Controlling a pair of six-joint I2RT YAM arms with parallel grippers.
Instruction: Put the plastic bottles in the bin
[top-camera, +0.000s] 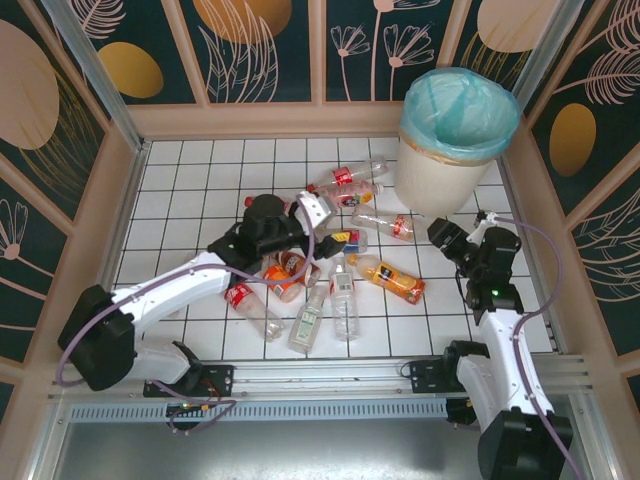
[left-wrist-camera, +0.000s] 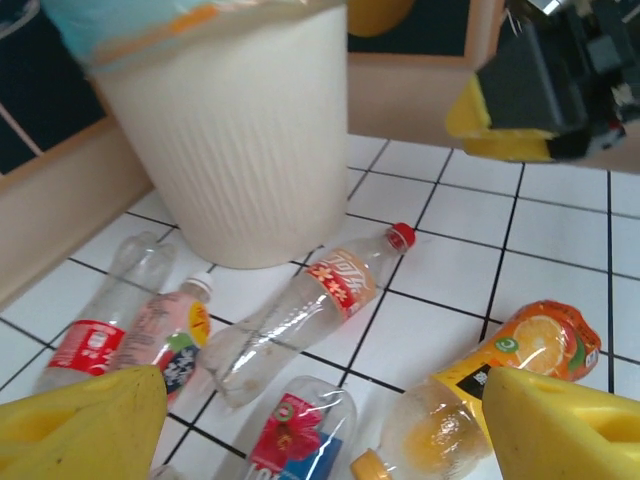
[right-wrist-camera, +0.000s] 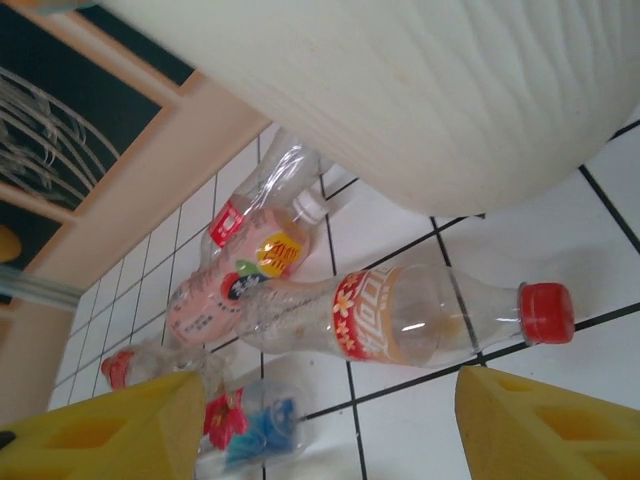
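Left gripper (left-wrist-camera: 320, 395): yellow fingers spread wide, gripping nothing, hanging over strewn bottles.
Right gripper (right-wrist-camera: 330, 390): fingers apart, empty.
Red-capped clear bottle (right-wrist-camera: 420, 315): on its side, just ahead of the right gripper.
Orange juice bottle (left-wrist-camera: 525, 350): on the floor, below the left gripper.
Bin (left-wrist-camera: 230, 150): upright, ahead of both grippers, beyond the bottles.

Left hand (left-wrist-camera: 320, 425) and right hand (right-wrist-camera: 330, 425) both agape.
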